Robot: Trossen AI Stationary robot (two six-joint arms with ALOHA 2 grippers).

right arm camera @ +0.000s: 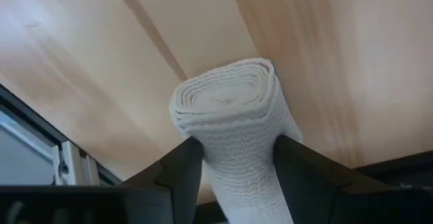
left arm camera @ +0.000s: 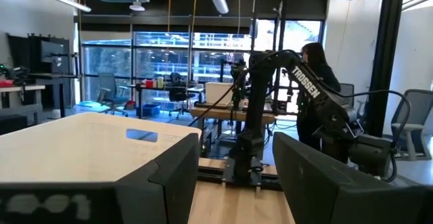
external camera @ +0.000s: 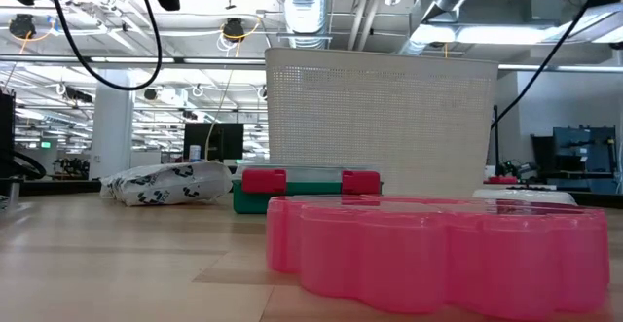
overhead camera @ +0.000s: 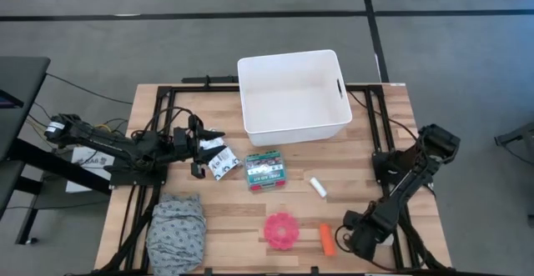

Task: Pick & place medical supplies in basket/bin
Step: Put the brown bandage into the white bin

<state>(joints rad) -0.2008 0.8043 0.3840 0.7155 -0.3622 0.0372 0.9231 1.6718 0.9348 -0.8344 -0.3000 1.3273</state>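
My right gripper (overhead camera: 345, 228) is near the table's near right corner, part open around the beige roll (right arm camera: 230, 116), which the arm hides in the high view. My left gripper (overhead camera: 206, 147) is open at the left, beside the white packet with black print (overhead camera: 221, 163), and nothing shows between its fingers (left arm camera: 169, 176). The green-and-red box (overhead camera: 264, 169), the tiny white cylinder (overhead camera: 318, 187), the pink round disc (overhead camera: 284, 230) and the orange tube (overhead camera: 325, 238) lie flat on the table. The white tub (overhead camera: 292, 92) stands at the far middle. My right gripper has the beige roll between the two fingers (right arm camera: 179, 173) but is not yet closed on it. The roll runs along the fingers, and its coiled end (right arm camera: 223, 92) faces up toward the wrist camera.
A grey patterned cloth bundle (overhead camera: 177, 230) lies at the near left corner. Black frame rails (overhead camera: 150, 134) run along both sides of the table. Bare wood shows between the box and the right arm. A person (left arm camera: 314, 61) stands in the room beyond the table.
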